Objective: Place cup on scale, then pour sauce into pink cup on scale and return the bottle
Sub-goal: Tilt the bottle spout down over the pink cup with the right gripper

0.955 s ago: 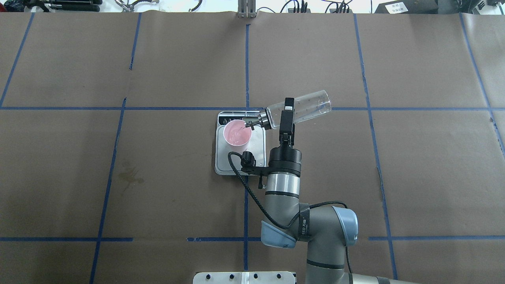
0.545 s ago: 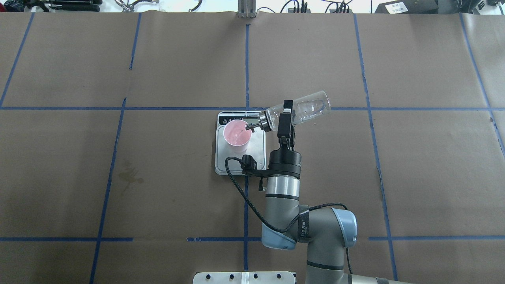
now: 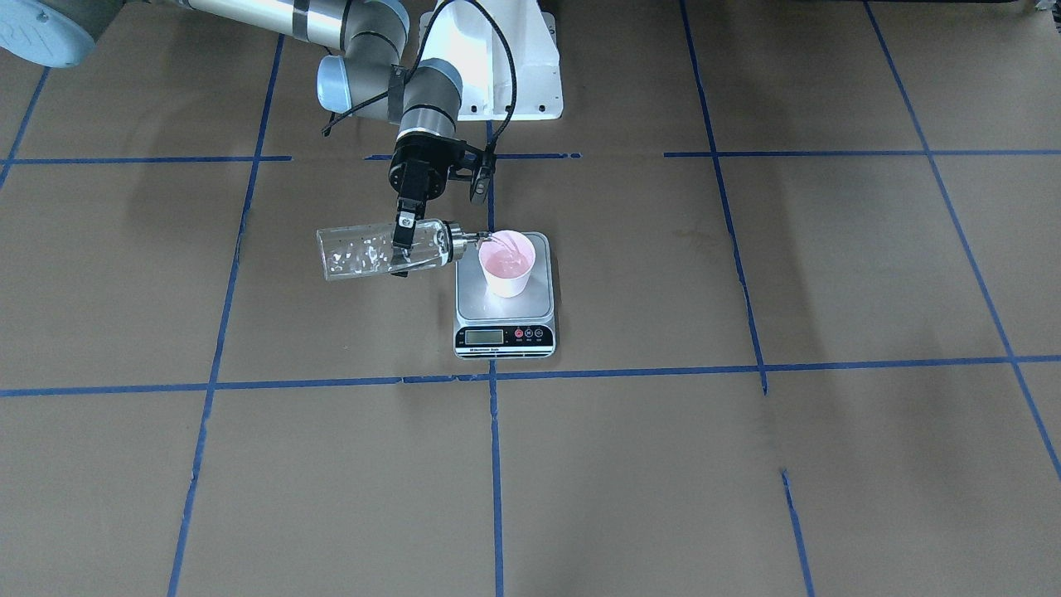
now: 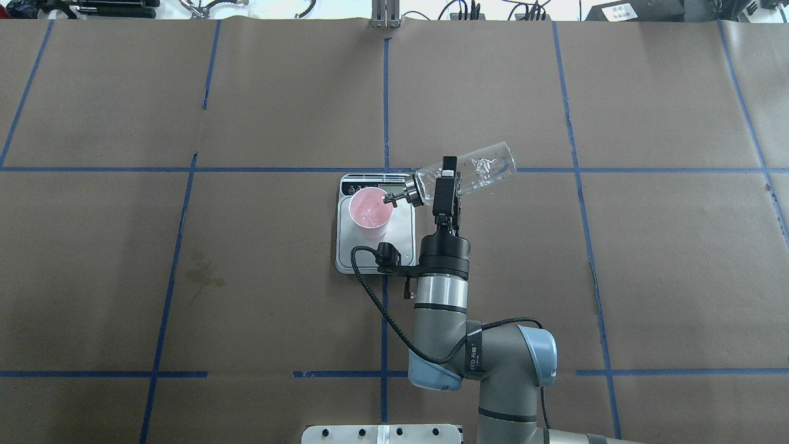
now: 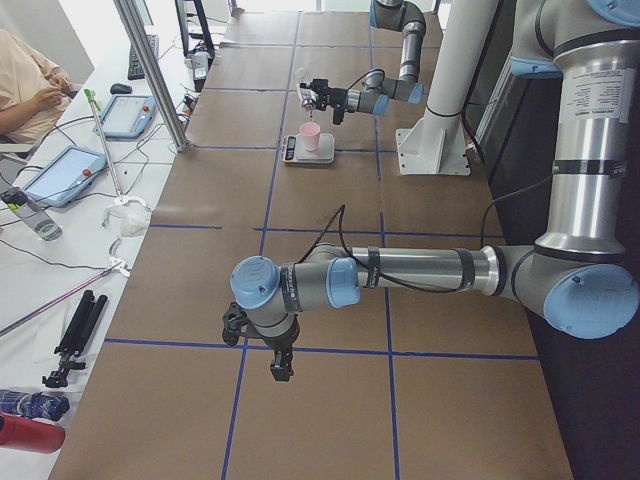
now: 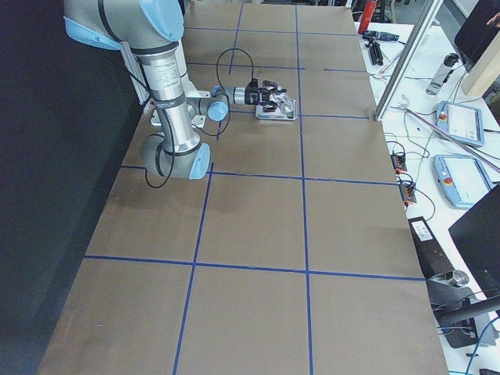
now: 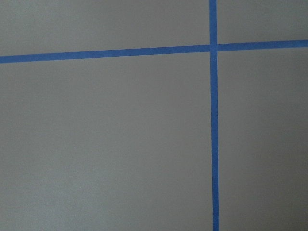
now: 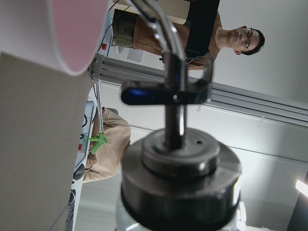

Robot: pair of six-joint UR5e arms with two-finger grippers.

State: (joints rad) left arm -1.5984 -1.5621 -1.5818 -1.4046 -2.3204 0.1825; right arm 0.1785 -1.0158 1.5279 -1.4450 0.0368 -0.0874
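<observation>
Sauce (image 4: 487, 165) bubblier in bottle (image 4: 473, 177) than before

The table (image 4: 246, 277) has a smooth, matt grey-brown top, marked off with smooth blue tape (image 4: 386, 92). The scale (image 3: 474, 305) has a satin silver-grey, metal-looking plate and a glossy black plastic front strip (image 3: 539, 335). The cup (image 3: 507, 282) is smooth and matt, pale pink inside and whitish outside. The bottle (image 3: 356, 253) is clear glossy glass, and its pourer cap (image 8: 180, 178) is polished silver metal. The sauce (image 3: 504, 264) is colourless with a wet glint. The right gripper (image 4: 445, 179) is matt black. The right arm (image 4: 439, 302) is smooth grey metal with pale blue plastic caps (image 4: 542, 351).
</observation>
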